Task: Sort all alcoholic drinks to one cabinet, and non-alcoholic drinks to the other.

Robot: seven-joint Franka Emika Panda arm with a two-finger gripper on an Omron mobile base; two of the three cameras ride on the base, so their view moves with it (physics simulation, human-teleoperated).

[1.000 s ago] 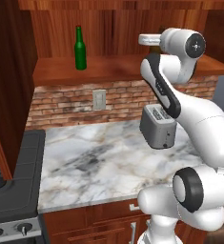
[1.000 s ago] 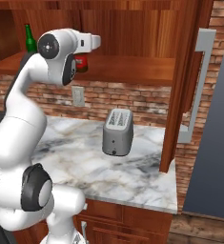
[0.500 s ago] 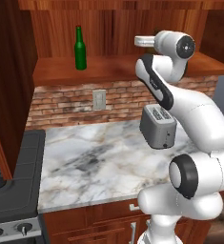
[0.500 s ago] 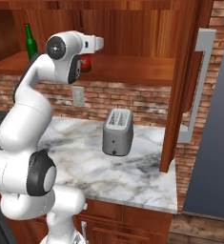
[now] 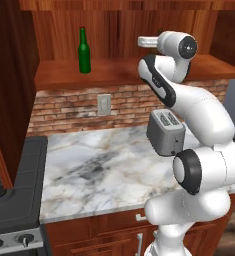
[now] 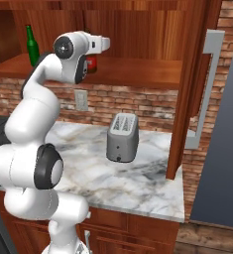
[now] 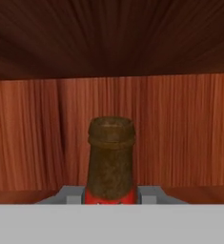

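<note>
A plain dark green glass bottle (image 5: 84, 51) (image 6: 32, 45) stands upright on the left of the open cabinet's wooden shelf (image 5: 114, 72) (image 6: 138, 69). My gripper (image 7: 111, 196) is shut on a dark brown bottle with a red label (image 7: 111, 159) (image 6: 91, 64). It holds the bottle upright just above the shelf, to the right of the green one. In the hand view the brown neck rises between the grey finger pads (image 7: 68, 195), with the cabinet's back wall behind it. The non-alcoholic drinks are out of view.
A grey toaster (image 5: 165, 132) (image 6: 122, 137) sits on the marble counter (image 5: 99, 170) (image 6: 138, 178) under the shelf. An open cabinet door (image 5: 9, 90) hangs at the left and another (image 6: 192, 84) at the right. A stove (image 5: 11, 200) adjoins the counter's left end.
The hand with the brown bottle has pushed a little deeper into the cabinet over the shelf. The green bottle and the toaster have stayed put.
</note>
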